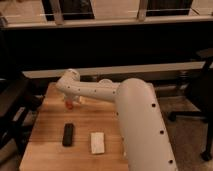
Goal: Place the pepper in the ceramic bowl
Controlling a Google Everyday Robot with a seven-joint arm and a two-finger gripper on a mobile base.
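The pepper (67, 104) shows as a small red-orange spot over the far left part of the wooden table (50, 150). My gripper (71, 100) hangs from the wrist right at the pepper, touching or just above it. I cannot tell whether the pepper rests on the table or is held. The white arm (100, 92) reaches in from the lower right across the table. The green ceramic bowl is not in view; it may be hidden behind the arm.
A black rectangular block (68, 134) and a white flat block (97, 142) lie on the near part of the table. A pale cup-like object (105, 81) peeks over the arm at the far edge. Dark chairs stand at the left and right.
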